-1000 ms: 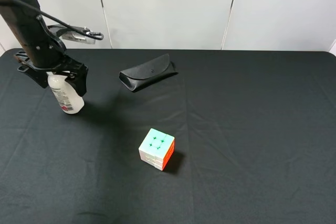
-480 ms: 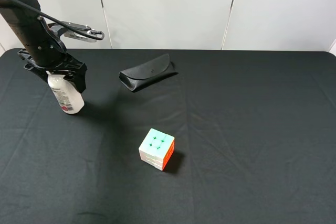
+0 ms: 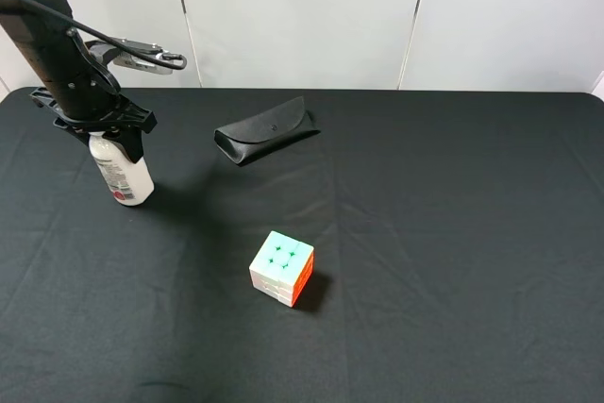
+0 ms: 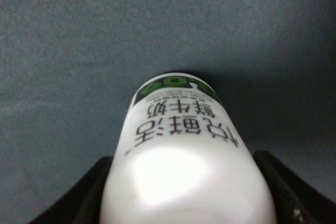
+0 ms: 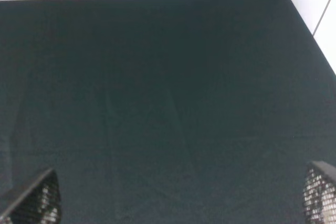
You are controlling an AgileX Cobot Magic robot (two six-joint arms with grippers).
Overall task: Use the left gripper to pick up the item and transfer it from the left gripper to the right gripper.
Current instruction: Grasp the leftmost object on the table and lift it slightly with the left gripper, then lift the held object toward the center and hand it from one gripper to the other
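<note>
The item, a small white bottle (image 3: pixel 126 177) with a red-marked label, stands upright on the black table (image 3: pixel 444 233) at the far left. My left gripper (image 3: pixel 102 131) comes down over its upper part and is shut on it, hiding the cap. In the left wrist view the bottle (image 4: pixel 184 156) fills the middle, with a black finger (image 4: pixel 79 198) pressed against each side. My right gripper (image 5: pixel 178 203) is open over bare black cloth, only its two meshed fingertips (image 5: pixel 37 198) showing. The right arm is out of the exterior high view.
A black glasses case (image 3: pixel 266 130) lies at the back, left of the middle. A pastel puzzle cube (image 3: pixel 282 267) sits near the centre front. A white wall rises behind the table's far edge.
The left gripper's fingers have closed inward onto the bottle's upper part. The bottle stays standing in the same spot.
</note>
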